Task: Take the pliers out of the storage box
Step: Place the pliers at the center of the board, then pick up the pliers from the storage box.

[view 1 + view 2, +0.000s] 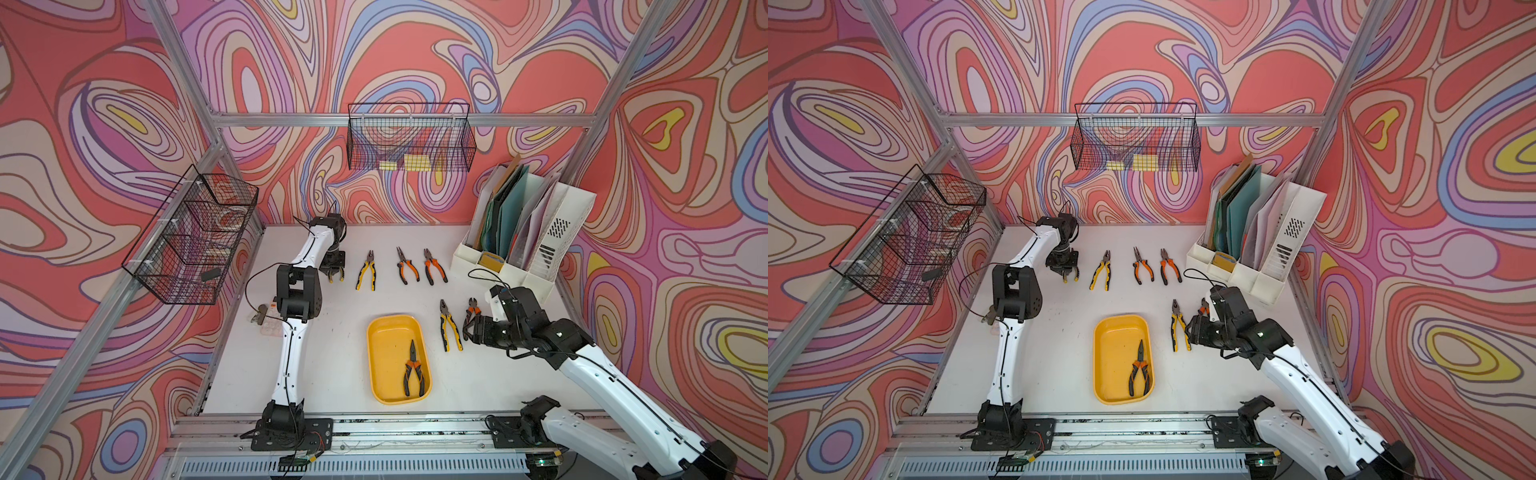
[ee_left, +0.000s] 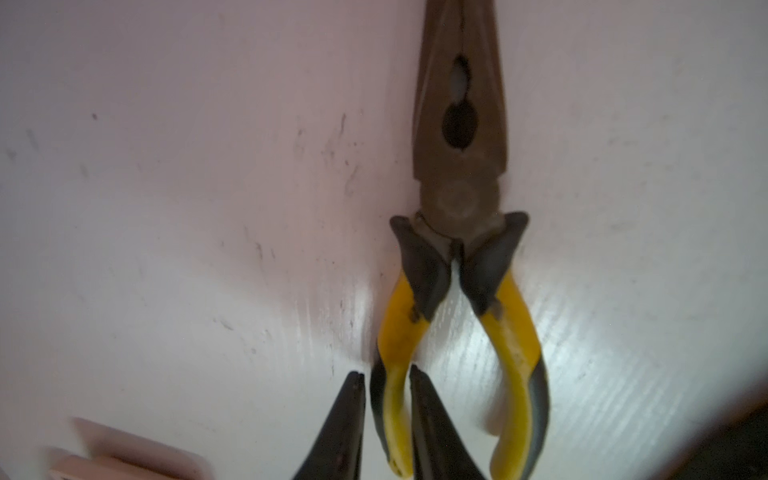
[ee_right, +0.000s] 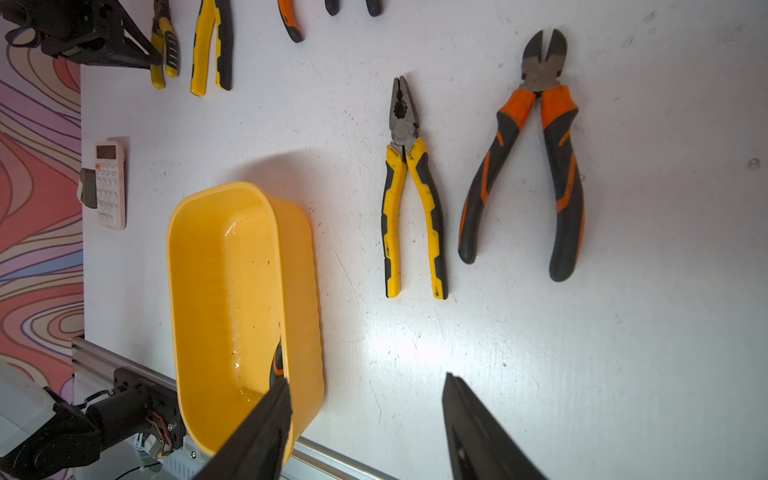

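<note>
**Mia:** What is sitting on the big white table (image 1: 328, 365)?

**Sam:** The yellow tray (image 1: 388, 338) is sitting in the lower middle of both top views. One pair of orange pliers (image 1: 414, 368) is lying inside it, in the lower right part.

**Mia:** What are the grippers doing?

**Sam:** The right gripper (image 3: 365, 378) is hanging over the orange cutting pliers, to the right of the tray. Its jaws are wide apart and holding nothing. The left gripper (image 1: 336, 277) is reaching down at the upper left of the table.

**Mia:** Onto what?

**Sam:** Onto the yellow pliers (image 2: 459, 187), which are lying flat on the table. Its fingers (image 2: 340, 428) are standing on each side of one handle (image 2: 397, 324). They are only a little apart, with thin gaps showing. I think it is putting this pair down.

**Mia:** How should it be doing that?

**Sam:** It should be spreading wider first, then going straight up, so no finger is dragging the handle. After that, the pair in the tray is waiting.
</note>
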